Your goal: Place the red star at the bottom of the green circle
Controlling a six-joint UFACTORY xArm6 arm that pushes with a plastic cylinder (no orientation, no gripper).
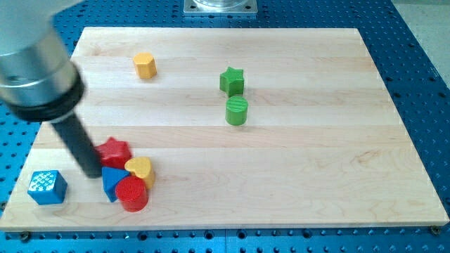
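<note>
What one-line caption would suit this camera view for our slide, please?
My tip sits left of the red star, far from the green circle.

The board (295, 176) is pale wood with faint grain stripes, on a blue table (422, 63) dotted with holes. At upper left sits a yellow-orange hexagon (145, 65). Near the centre are a green star (232, 81) and a green circle (237, 111). At lower left cluster a red star (114, 151), yellow heart (140, 169), blue triangle (111, 181) and red circle (131, 193). The blue cube (47, 187) has a white-speckled top. The rod (79, 144) is dark below a grey metal collar (39, 70).
</note>
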